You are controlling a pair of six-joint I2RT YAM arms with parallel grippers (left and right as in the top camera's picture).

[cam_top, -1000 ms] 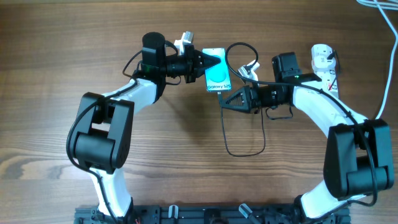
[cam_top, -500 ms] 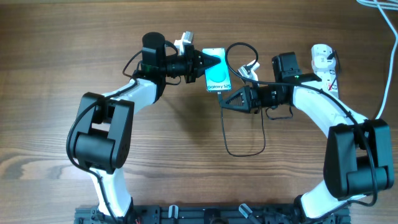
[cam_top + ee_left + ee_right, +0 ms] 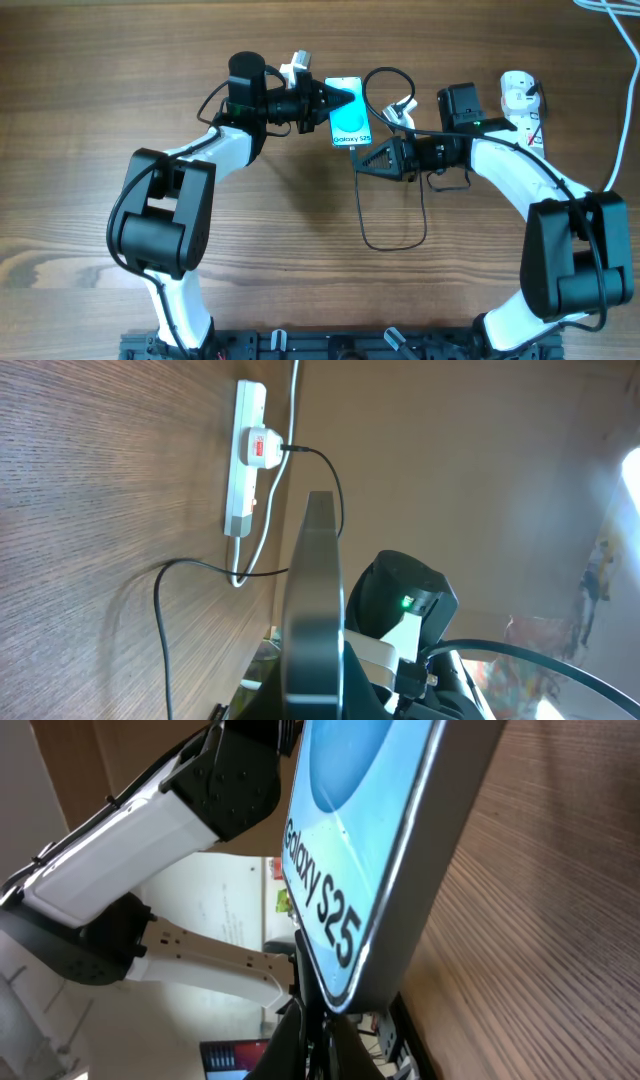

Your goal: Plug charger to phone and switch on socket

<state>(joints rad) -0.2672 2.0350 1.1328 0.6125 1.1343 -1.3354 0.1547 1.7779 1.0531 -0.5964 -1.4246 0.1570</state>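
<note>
The phone [image 3: 349, 120] has a teal screen and a white edge and is held off the table at the far middle. My left gripper [image 3: 338, 104] is shut on its upper part; in the left wrist view I see the phone edge-on [image 3: 315, 610]. My right gripper [image 3: 362, 159] is shut on the charger plug right at the phone's lower edge; the right wrist view shows the phone [image 3: 370, 850] with the jaws [image 3: 318, 1020] just under it. The thin black charger cable [image 3: 395, 235] loops over the table. The white socket [image 3: 522, 100] lies at the far right and also shows in the left wrist view [image 3: 245, 460].
A thick white cord [image 3: 622, 60] runs from the socket along the right edge of the wooden table [image 3: 80, 150]. A white plug [image 3: 262, 448] sits in the socket.
</note>
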